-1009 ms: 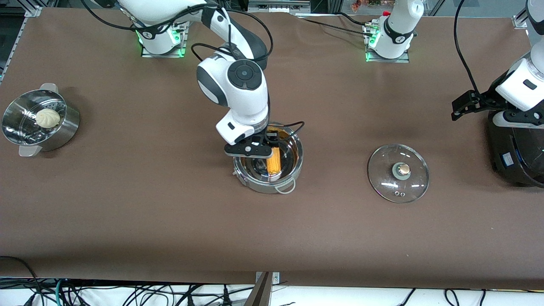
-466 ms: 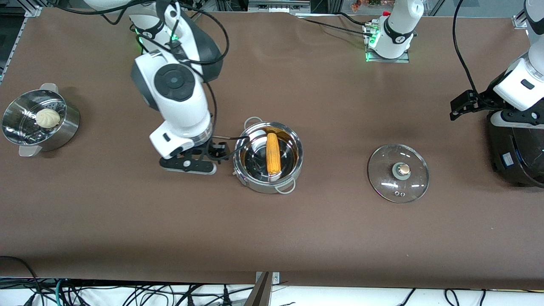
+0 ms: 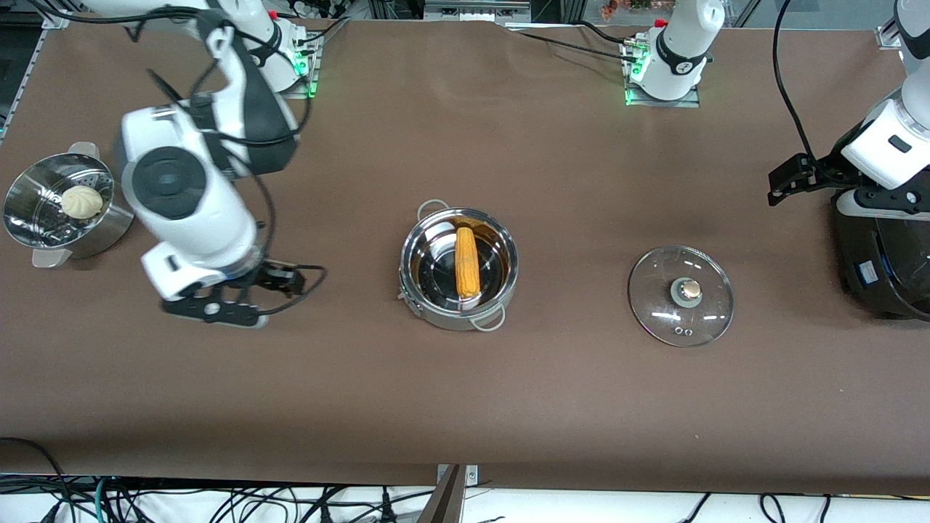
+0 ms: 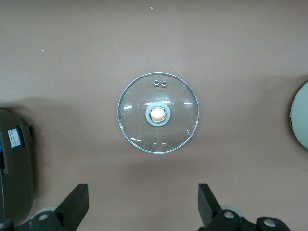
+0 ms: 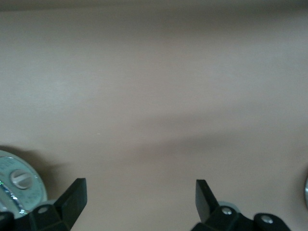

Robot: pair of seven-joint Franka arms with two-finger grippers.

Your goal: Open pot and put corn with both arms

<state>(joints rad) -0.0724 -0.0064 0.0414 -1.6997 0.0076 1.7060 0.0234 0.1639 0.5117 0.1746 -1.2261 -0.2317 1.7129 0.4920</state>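
Right gripper (image 3: 218,309) swung away from pot (image 3: 458,269), open (empty), corn (image 3: 466,261) inside, left gripper (image 4: 142,211) open.

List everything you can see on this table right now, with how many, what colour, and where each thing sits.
pot: one, shiny steel, mid-table, lid off.
corn: one, yellow-orange, lying in the pot.
glass lid: one, clear with a copper-coloured knob, flat on the table beside the pot, toward the left arm's end.
steamer basket: one, steel, at the right arm's end of the table.
bun: one, white, in the steamer basket.
black cooker: one, black, at the left arm's end.
table: one, brown cover.
left hand: one, black, open, empty, up over the table near the black cooker.
right hand: one, black, open, empty, over bare table between the steamer basket and the pot.
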